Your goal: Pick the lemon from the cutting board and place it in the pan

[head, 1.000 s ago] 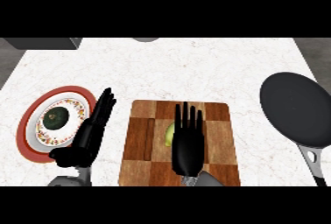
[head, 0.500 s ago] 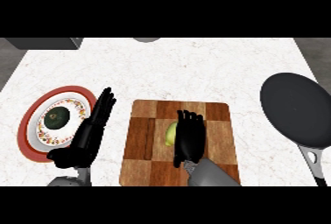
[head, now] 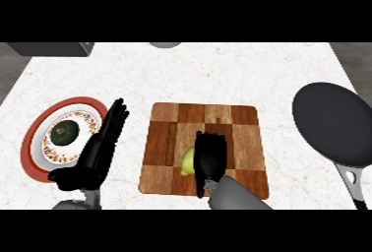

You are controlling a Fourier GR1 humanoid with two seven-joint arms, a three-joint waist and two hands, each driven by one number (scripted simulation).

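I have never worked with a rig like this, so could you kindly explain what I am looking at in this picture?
This is a single view, taken as if from a humanoid robot's head, looking steeply down at a white counter. The two black hands coming in from the lower edge are the robot's own.

Its right hand is over a wooden cutting board, with its fingers curled round a yellow-green lemon that sits on the board. Its left hand rests open, fingers straight, beside a red-rimmed plate that holds a dark green item.

At the right lies a black pan with nothing in it. That is where the lemon is meant to go.
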